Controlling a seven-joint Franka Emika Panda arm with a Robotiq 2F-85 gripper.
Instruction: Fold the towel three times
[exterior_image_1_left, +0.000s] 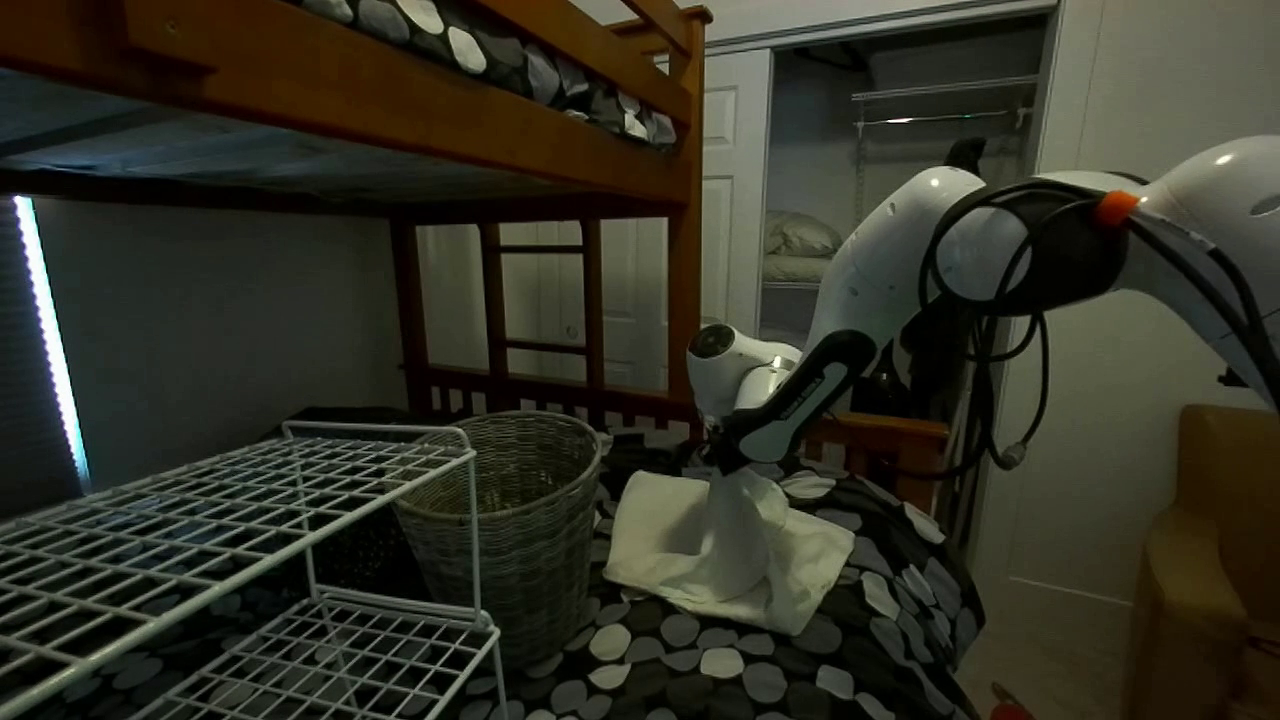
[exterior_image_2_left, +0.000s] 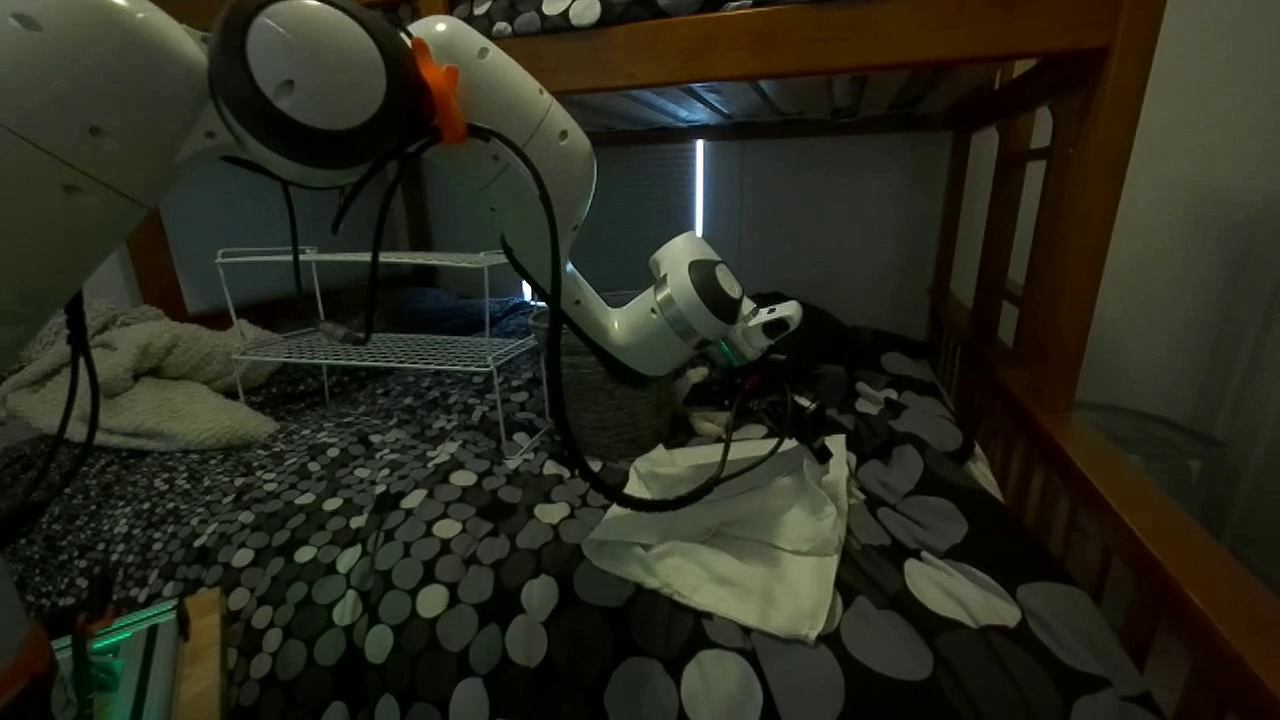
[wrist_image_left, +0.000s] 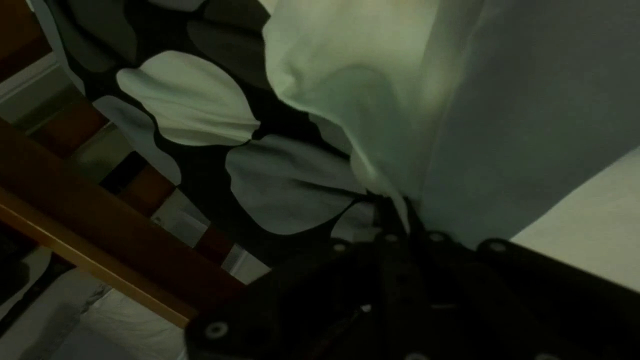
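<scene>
In an exterior view, a white wire-grid rack (exterior_image_1_left: 308, 543) is standing leftmost, beside a tapered grey wicker basket (exterior_image_1_left: 535, 570); a leftward fold would be risking a snag on its rim. Right of that, the rumpled cream cloth towel (exterior_image_1_left: 735, 555) is lying peaked up to the black two-fingered gripper (wrist_image_left: 400, 210), whose fingers, all but together, are pinching only a thin edge, which could be slipping out under drag. Farther right, the grey-and-white-dotted black bedcover (exterior_image_1_left: 840, 650) is sloping away, possibly spoiling the fold.

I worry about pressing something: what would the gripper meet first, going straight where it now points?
Probably the towel, spread below the gripper, which pinches its raised part; depth is unclear.
</scene>
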